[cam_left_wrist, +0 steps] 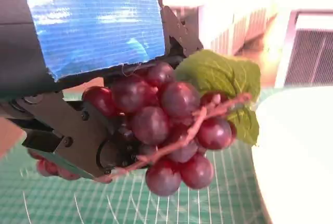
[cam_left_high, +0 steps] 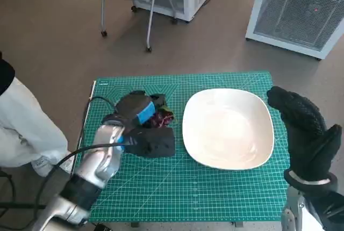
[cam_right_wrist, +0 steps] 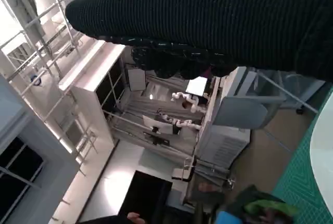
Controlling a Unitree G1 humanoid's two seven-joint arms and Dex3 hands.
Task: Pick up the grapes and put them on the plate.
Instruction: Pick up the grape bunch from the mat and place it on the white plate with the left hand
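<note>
Now left hand (cam_left_high: pixel 141 114) holds grapes (cam_left_wrist: pixel 166 125) just beside plate (cam_left_high: pixel 228 128) rim.

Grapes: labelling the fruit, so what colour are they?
Dark red-purple grapes, clearest in the left wrist view.

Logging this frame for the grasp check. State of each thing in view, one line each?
grapes: gripped by the left hand, not yet on the plate
left hand: closed around the grapes, beside the plate
right hand: holds nothing, raised over the table's right edge
plate: bare, flat on the green mat
green mat: lies flat over the table
</note>
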